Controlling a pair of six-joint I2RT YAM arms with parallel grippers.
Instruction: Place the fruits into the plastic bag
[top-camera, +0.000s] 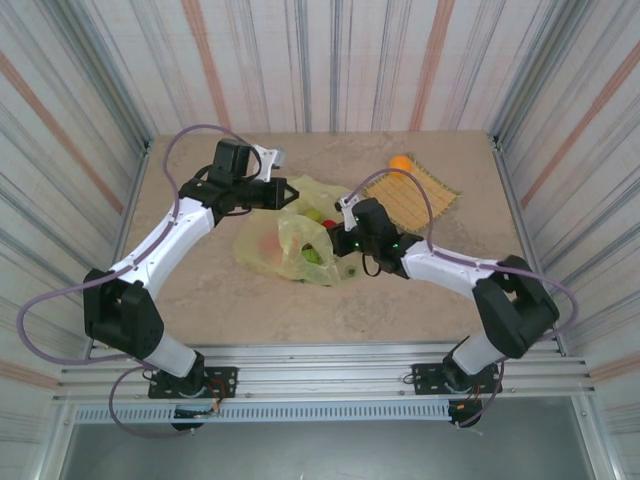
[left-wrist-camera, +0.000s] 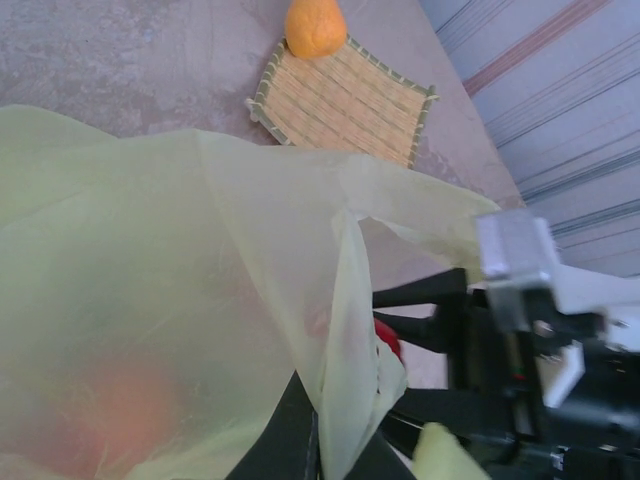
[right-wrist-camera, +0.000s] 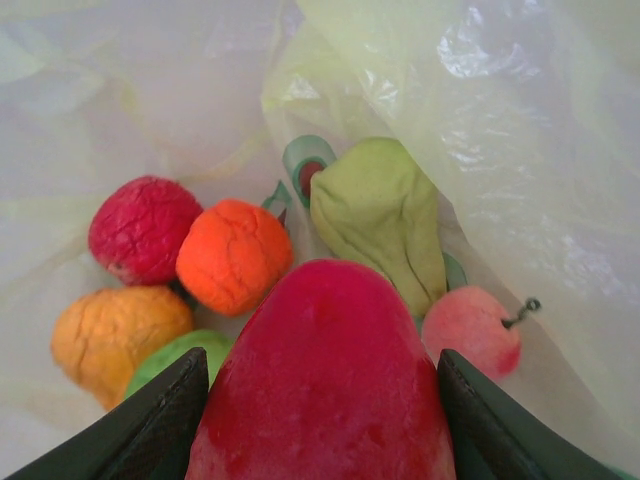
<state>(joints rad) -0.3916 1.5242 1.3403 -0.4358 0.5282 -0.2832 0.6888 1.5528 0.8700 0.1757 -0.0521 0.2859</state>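
In my right wrist view, the red fruit (right-wrist-camera: 320, 300) clamped in my right pincer (right-wrist-camera: 320, 360) runs off the frame at 6 o'clock, and so do both fingers (right-wrist-camera: 150, 425). It hides most of a green fruit (right-wrist-camera: 165, 360) at its 9 o'clock and the near side of a pink fruit (right-wrist-camera: 470, 335) at its 3.

In my left wrist view, the bag (left-wrist-camera: 150, 250) shows only an orange blur (left-wrist-camera: 110, 400) at 7 o'clock. Its film veils my left pincer (left-wrist-camera: 335, 440), which is pinched on a fold. The orange fruit (left-wrist-camera: 315, 25) is cut off at 12.
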